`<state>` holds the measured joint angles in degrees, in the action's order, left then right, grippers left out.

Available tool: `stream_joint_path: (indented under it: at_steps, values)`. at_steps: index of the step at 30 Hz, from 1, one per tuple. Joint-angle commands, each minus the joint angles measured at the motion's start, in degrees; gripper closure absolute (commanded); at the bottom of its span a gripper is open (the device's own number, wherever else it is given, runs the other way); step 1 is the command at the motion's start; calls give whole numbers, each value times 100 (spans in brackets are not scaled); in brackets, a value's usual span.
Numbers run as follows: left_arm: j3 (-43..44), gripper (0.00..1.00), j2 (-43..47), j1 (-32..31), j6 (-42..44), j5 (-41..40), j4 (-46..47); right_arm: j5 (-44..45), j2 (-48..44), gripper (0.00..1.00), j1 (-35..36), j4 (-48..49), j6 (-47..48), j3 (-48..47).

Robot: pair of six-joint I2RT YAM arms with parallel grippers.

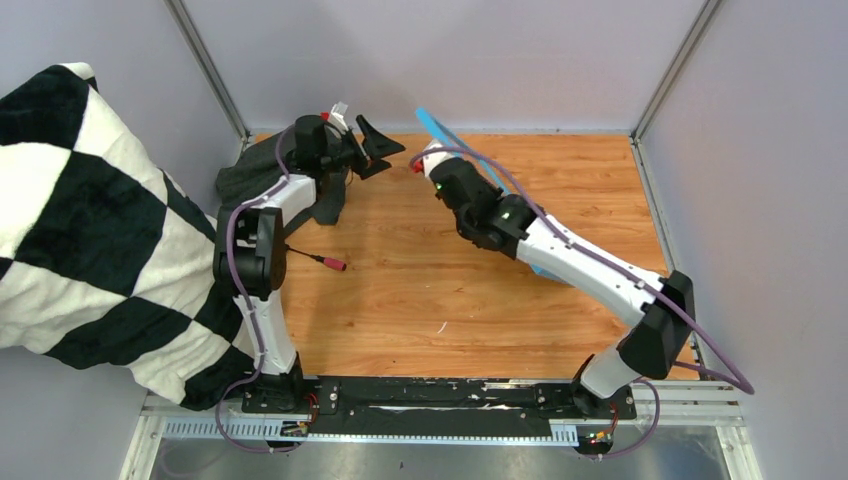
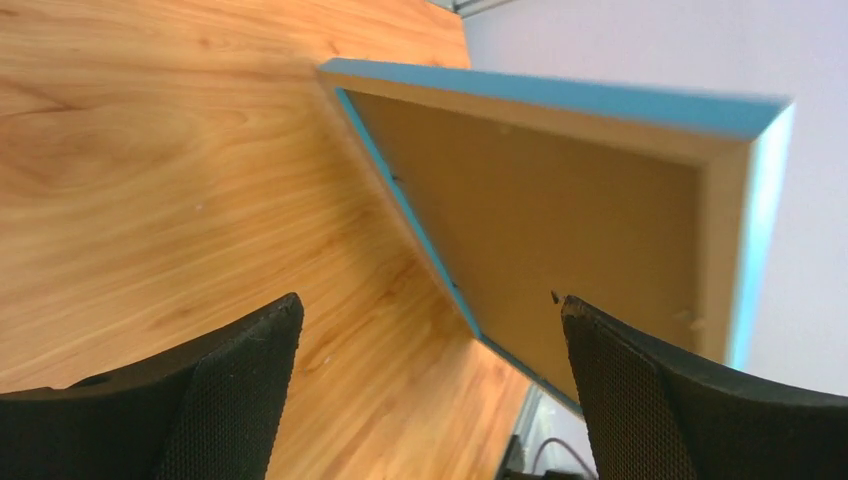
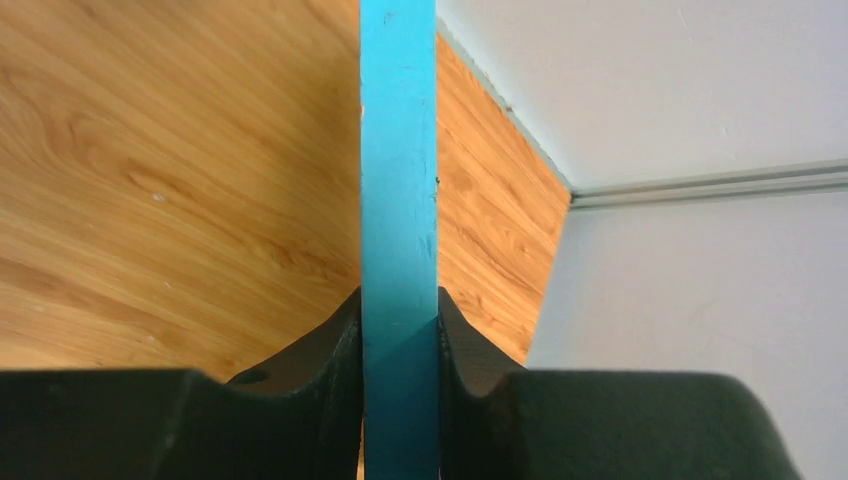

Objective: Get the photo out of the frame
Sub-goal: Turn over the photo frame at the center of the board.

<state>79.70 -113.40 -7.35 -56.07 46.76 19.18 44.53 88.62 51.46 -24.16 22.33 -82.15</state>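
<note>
The right pincer point(image 3: 400, 325) clenches the frame point(image 3: 398, 150) edge; left pincer point(image 2: 430, 305) gapes (wood-grain table point(image 1: 420, 290), grey walls point(image 1: 450, 60)).

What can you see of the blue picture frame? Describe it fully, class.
The frame is thin and rectangular, bright blue along its outer edges, with pale wood showing around the back. A plain brown backing board fills that back; no photo shows. It stands tilted on edge over the wooden table, toward the far wall. The right gripper is clamped on its blue edge; the open left gripper faces its back.
</note>
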Motion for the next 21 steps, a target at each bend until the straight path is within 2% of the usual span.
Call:
stream_joint_path:
  at_steps: [1,3,5,9,12,17,21]
  values:
    - [-214,0,447,8,1482,25,-991,-678,-512,100,-453,-760,-704,-1025]
    - [-46,0,492,-2,2384,-304,-1948,-1083,-537,100,-719,-1165,-1059,-1461]
    - [415,0,430,-19,3528,-713,-3335,-1536,-570,100,-1007,-1474,-1364,-1786]
    - [663,0,588,12,4793,-1105,-4760,-2474,-832,100,-1645,-1631,-1826,-1873]
    - [341,0,1078,32,5370,-1390,-5102,-3271,-998,100,-2255,-1709,-2326,-1765]
    - [-415,0,2187,76,5855,-2106,-5338,-4791,-1117,100,-3459,-1771,-3002,-1582]
    - [-968,0,3114,101,6310,-2375,-5513,-5823,-1081,100,-4244,-1793,-3424,-1599]
